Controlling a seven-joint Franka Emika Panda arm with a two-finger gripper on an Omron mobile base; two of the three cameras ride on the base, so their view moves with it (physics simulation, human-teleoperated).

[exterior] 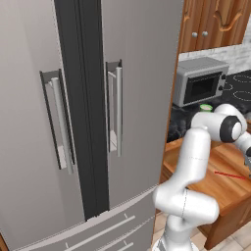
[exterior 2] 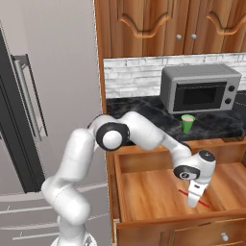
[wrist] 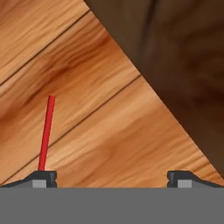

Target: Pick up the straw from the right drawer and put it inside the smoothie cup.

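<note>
The right drawer (exterior 2: 144, 192) stands pulled out, and the thin red straw (exterior 2: 205, 204) lies flat on its wooden floor. My gripper (exterior 2: 194, 202) hangs low inside the drawer, right over the straw's middle, pointing down. In the hand view the jaws are wide open; the straw (wrist: 46, 133) runs up from beside the left fingertip (wrist: 41, 176), not centred between the tips. Nothing is held. The green smoothie cup (exterior 2: 188, 123) stands upright on the dark counter behind the drawer, in front of the microwave. The straw (exterior: 230, 175) and cup (exterior: 206, 107) also show from the left.
A grey microwave (exterior 2: 201, 89) sits on the black counter against the white brick wall. Carved wooden upper cabinets (exterior 2: 168, 26) hang above. A tall grey fridge (exterior: 73, 122) stands to the left. A dark shadowed side wall lies beyond the drawer floor.
</note>
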